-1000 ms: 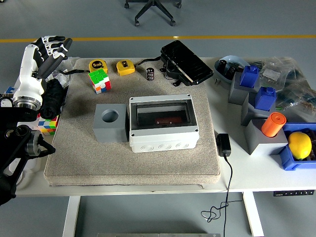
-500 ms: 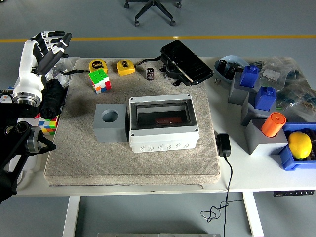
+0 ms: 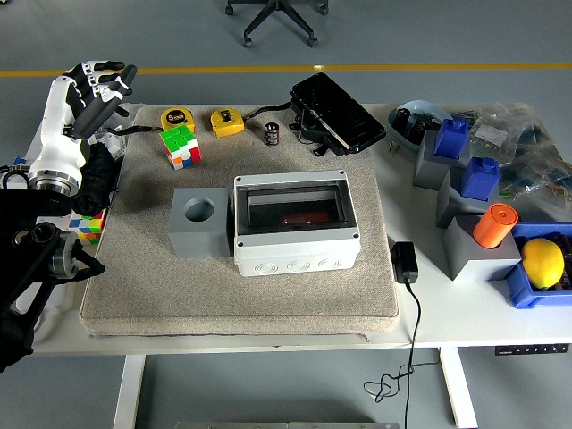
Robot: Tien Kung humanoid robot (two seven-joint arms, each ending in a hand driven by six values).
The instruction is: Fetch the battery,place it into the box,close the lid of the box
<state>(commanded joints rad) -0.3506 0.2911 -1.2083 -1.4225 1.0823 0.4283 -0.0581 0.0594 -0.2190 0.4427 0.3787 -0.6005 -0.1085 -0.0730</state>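
Note:
A white box (image 3: 297, 225) with a clear lid lying shut over it sits in the middle of the beige mat (image 3: 241, 295). A dark red object shows through the lid. A small black cylindrical battery (image 3: 272, 134) stands upright at the mat's far edge, between the yellow tape measures and the black case. My left hand (image 3: 96, 85) hovers high at the far left, well away from the battery and the box, fingers spread and holding nothing. The right arm is out of view.
A grey block with a round hole (image 3: 202, 222) touches the box's left side. A Rubik's cube (image 3: 180, 147), two yellow tape measures (image 3: 227, 121) and a black case (image 3: 336, 113) lie along the back. Grey and blue blocks, an orange cylinder (image 3: 495, 224) and a lemon (image 3: 542, 262) crowd the right.
My left hand has shifted slightly back and to the right; the forearm drifted a little. Nothing on the table moved.

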